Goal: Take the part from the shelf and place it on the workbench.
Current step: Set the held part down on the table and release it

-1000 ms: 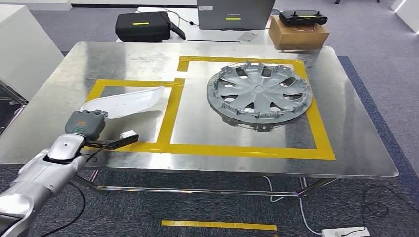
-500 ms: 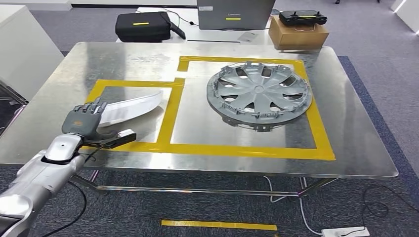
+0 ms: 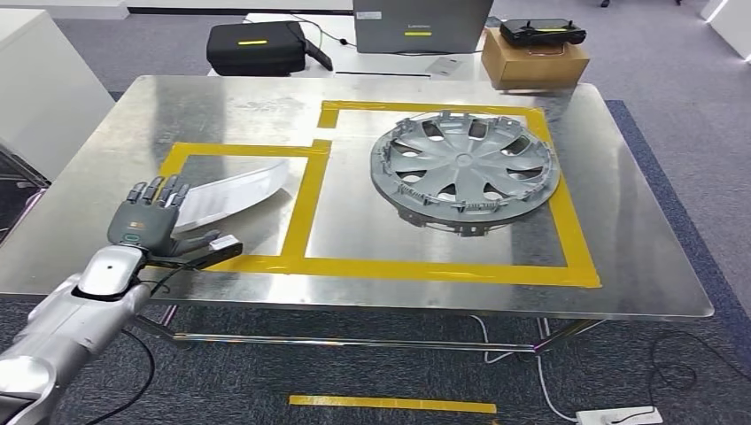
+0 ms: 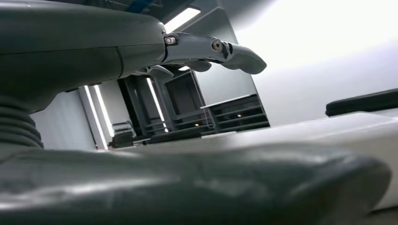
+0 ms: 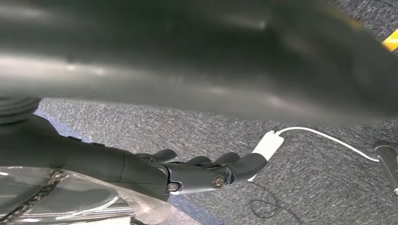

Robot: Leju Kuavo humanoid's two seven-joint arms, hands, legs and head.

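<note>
The part is a white curved plastic panel (image 3: pixel 232 193). It lies on the metal workbench (image 3: pixel 221 106) inside the small yellow-taped rectangle (image 3: pixel 301 205) at the left. My left hand (image 3: pixel 146 221) hovers at the panel's near-left end with its fingers spread and nothing in them; whether it still touches the panel is unclear. The left wrist view has its fingers (image 4: pixel 211 49) stretched out in the air. In the right wrist view my right hand (image 5: pixel 187 171) hangs over the carpet, fingers loosely extended and holding nothing.
A grey wheel cover (image 3: pixel 465 168) lies in the large yellow-taped square on the right. Behind the bench are a black case (image 3: pixel 255 46), a laptop (image 3: pixel 421 25) and a cardboard box (image 3: pixel 534 57). A power strip (image 5: pixel 267 143) and cables lie on the floor.
My left hand has opened its fingers and let go of the white panel, then drawn back a little toward the near-left edge. The panel has settled flat on the bench.
</note>
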